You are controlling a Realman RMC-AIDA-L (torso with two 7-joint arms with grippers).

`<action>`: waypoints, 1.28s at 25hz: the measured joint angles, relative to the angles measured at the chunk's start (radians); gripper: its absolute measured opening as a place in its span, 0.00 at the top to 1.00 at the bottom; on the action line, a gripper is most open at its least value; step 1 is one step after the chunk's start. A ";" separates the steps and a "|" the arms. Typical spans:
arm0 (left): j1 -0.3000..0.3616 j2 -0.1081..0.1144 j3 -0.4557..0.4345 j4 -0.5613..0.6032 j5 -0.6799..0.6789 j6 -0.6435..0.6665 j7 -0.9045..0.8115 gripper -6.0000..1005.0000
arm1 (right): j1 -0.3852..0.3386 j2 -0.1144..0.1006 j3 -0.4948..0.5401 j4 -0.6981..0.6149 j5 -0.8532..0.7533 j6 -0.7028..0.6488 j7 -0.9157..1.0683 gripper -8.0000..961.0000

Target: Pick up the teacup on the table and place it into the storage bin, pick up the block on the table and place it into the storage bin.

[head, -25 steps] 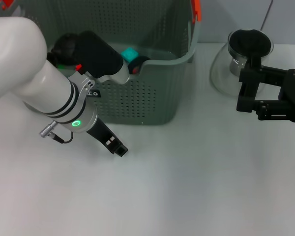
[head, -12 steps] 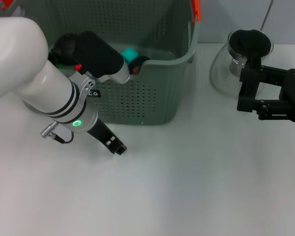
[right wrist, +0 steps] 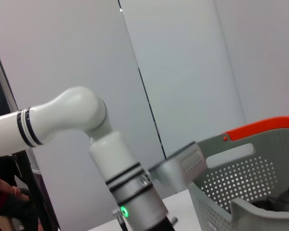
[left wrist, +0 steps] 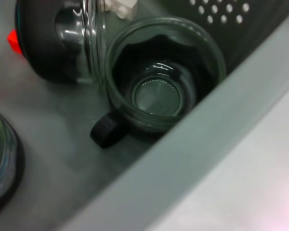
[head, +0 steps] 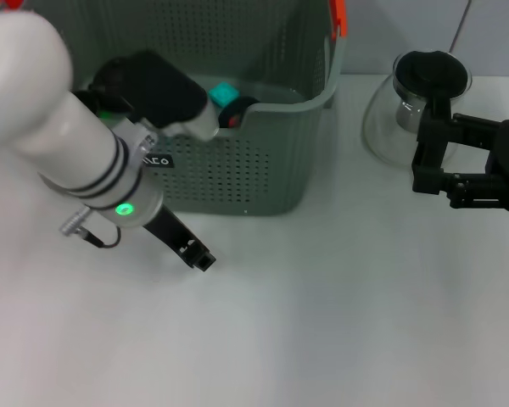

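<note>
The grey-green storage bin (head: pixel 263 161) stands at the back of the table. My left arm reaches down at its front left, and the left gripper (head: pixel 165 93) is outside it, just above the table. In the left wrist view a glass teacup (left wrist: pixel 159 86) with a black handle stands upright on the bin floor against the bin wall (left wrist: pixel 216 139), with nothing holding it. A teal block (head: pixel 223 91) lies inside the bin. My right gripper (head: pixel 458 161) hangs open at the right, beside the pitcher.
A glass pitcher (head: pixel 399 119) with a black lid stands right of the bin. Other dark glass vessels (left wrist: pixel 58 43) lie beside the teacup in the bin. An orange handle clip (head: pixel 338 17) sits on the bin's right rim. White tabletop (head: pixel 322 322) spreads in front.
My left arm has shifted slightly to the left in front of the bin. The right arm has stayed still.
</note>
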 joint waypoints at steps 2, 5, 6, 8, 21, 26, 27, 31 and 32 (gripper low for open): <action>0.009 0.000 -0.065 -0.049 -0.033 0.088 0.039 0.59 | -0.001 0.000 0.000 0.000 0.001 -0.003 0.000 0.02; 0.015 0.001 -0.234 -0.130 -0.149 0.303 0.127 0.59 | 0.000 -0.001 0.000 -0.003 0.001 -0.015 0.000 0.02; 0.014 0.001 -0.312 -0.156 -0.197 0.388 0.162 0.59 | 0.001 -0.001 0.000 -0.004 0.001 -0.021 0.000 0.02; 0.003 0.011 -0.469 -0.190 -0.289 0.528 0.222 0.59 | 0.002 -0.002 0.000 -0.007 0.001 -0.029 0.000 0.02; -0.115 0.218 -0.709 0.047 -0.554 0.239 0.316 0.58 | 0.019 -0.001 -0.032 -0.002 -0.006 -0.043 -0.008 0.02; -0.130 0.210 -0.587 0.135 -0.467 -0.059 0.308 0.58 | 0.023 -0.001 -0.042 -0.001 -0.007 -0.038 -0.005 0.02; -0.130 0.207 -0.571 0.146 -0.452 -0.095 0.303 0.58 | 0.023 -0.001 -0.043 -0.001 -0.007 -0.037 -0.004 0.02; -0.127 0.191 -0.551 0.165 -0.432 -0.181 0.296 0.58 | 0.024 -0.002 -0.043 -0.004 -0.007 -0.039 -0.001 0.02; -0.125 0.188 -0.552 0.165 -0.432 -0.189 0.296 0.57 | 0.024 -0.002 -0.043 -0.005 -0.007 -0.039 -0.001 0.02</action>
